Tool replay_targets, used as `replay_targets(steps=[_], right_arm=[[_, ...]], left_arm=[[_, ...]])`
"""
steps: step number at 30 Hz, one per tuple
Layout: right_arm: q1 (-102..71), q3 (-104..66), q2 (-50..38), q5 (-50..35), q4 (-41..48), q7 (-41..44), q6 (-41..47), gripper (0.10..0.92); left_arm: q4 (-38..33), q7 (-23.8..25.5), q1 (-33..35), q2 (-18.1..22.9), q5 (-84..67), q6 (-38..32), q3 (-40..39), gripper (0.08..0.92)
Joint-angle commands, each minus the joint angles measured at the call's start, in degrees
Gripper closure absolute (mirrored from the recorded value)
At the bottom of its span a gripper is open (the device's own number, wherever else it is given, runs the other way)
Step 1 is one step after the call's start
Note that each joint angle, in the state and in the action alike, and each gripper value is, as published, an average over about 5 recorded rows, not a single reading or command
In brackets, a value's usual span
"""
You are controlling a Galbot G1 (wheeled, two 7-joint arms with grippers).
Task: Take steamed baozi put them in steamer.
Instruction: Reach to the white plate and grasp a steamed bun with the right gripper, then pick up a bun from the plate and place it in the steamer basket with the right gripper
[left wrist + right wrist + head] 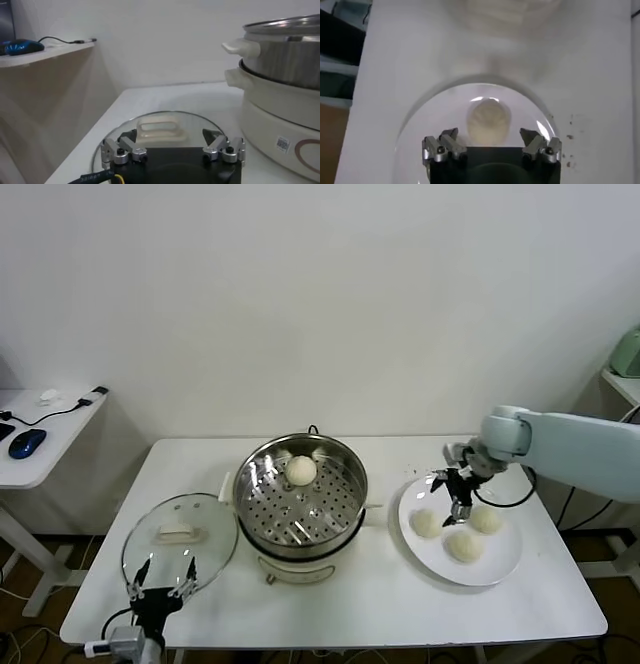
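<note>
The steel steamer (262, 484) stands mid-table on its white base, with one baozi (301, 470) on its perforated floor at the back. Three more baozi lie on the white plate (497, 568) at the right: one at the left (427, 523), one in front (463, 546), one at the back right (487, 520). My right gripper (450, 499) hangs open just above the plate, between the left and back-right buns. In the right wrist view one baozi (489, 119) lies between and beyond its open fingers (447, 142). My left gripper (160, 579) is open and empty at the table's front left.
The glass lid (180, 542) with a white handle lies flat left of the steamer, right behind my left gripper; it also shows in the left wrist view (160, 128). A side desk (40, 434) with a blue mouse stands at the far left.
</note>
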State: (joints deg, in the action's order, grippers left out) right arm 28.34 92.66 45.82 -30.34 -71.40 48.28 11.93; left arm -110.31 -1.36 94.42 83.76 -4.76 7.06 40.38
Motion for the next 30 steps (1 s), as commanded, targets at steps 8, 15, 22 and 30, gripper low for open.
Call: replay_targets(steps=[8, 15, 22, 30], right_arm=[[-10.1, -5.9, 3.0, 3.3, 5.7, -2.7, 4.2, 0.203], [-10.3, -6.5, 3.2, 4.3, 6.6, -2.9, 4.1, 0.281], [-10.6, -8.8, 3.4, 4.8, 6.8, -2.9, 3.9, 0.368], [-0.4, -4.8, 0.2, 2.7, 1.9, 0.3, 2.1, 0.389]], left_arm=[[0.4, -0.1, -0.1, -0.3, 0.1, -0.1, 0.0, 0.177], [0.6, -0.1, -0.2, -0.3, 0.2, -0.2, -0.2, 0.177], [0.7, -0.2, -0.3, -0.5, 0.2, -0.3, -0.1, 0.177], [0.2, -0.2, 0.1, -0.4, 0.2, -0.6, 0.0, 0.177]])
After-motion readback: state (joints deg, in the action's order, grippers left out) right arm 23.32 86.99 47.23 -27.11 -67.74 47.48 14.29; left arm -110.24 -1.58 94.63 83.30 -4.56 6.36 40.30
